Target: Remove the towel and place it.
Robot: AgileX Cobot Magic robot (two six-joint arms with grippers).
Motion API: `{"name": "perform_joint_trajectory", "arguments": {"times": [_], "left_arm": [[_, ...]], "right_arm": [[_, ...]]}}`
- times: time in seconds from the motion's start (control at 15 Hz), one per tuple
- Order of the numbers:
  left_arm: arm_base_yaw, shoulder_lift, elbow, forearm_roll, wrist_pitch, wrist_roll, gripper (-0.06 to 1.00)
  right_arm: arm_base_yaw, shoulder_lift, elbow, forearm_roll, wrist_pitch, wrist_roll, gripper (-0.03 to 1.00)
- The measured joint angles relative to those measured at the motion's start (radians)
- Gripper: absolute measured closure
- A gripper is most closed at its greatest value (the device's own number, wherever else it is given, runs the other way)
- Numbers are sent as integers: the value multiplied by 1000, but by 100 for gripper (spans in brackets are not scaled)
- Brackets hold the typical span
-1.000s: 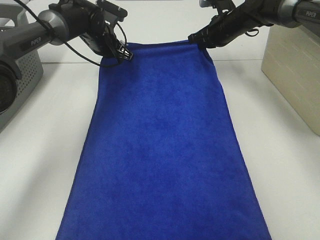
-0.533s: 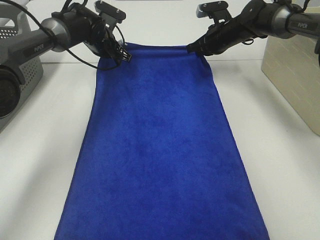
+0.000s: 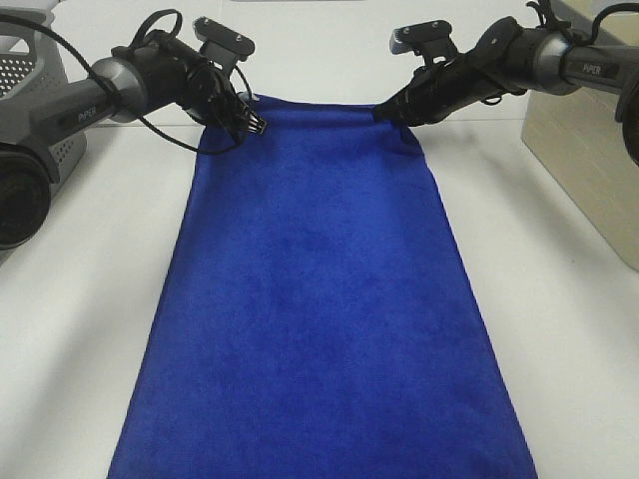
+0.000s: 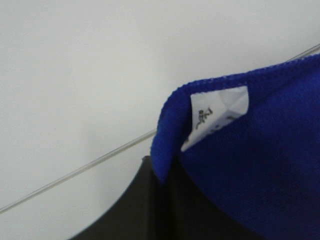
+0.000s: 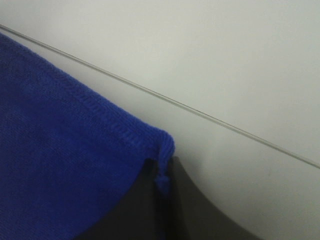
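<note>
even, bright overhead light washes the white table (image 3: 80, 299) with hardly any shadow. the towel (image 3: 319, 299) shows flat, saturated blue, its pile soft rather than crisp. both wrist views are close and slightly blurred; the tag (image 4: 215, 117) print just beyond the left gripper's dark finger (image 4: 150, 210) is probably unreadable.

Blue towel (image 3: 319, 299) spread lengthwise on white bench (image 3: 559, 349). Left pincer (image 3: 255, 123) pinches its far left corner, right pincer (image 3: 384, 113) its far right corner. Grey basket (image 3: 40, 110) left of towel.
</note>
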Motion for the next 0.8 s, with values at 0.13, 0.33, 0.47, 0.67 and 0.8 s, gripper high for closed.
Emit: {"name": "perform_joint_trajectory", "arguments": {"times": [0.13, 0.33, 0.47, 0.67, 0.8], "left_arm": [[0, 2, 0, 0, -7, 0, 94], [0, 2, 0, 0, -8, -1, 92], [0, 2, 0, 0, -10, -1, 91], [15, 2, 0, -4, -16, -9, 91], [31, 2, 0, -11, -34, -20, 91]], "right_arm": [[0, 0, 0, 0, 0, -1, 94], [0, 5, 0, 7, -4, -2, 94], [0, 22, 0, 11, -16, -2, 93], [0, 27, 0, 17, -21, -2, 90], [0, 28, 0, 36, -39, -2, 76]]}}
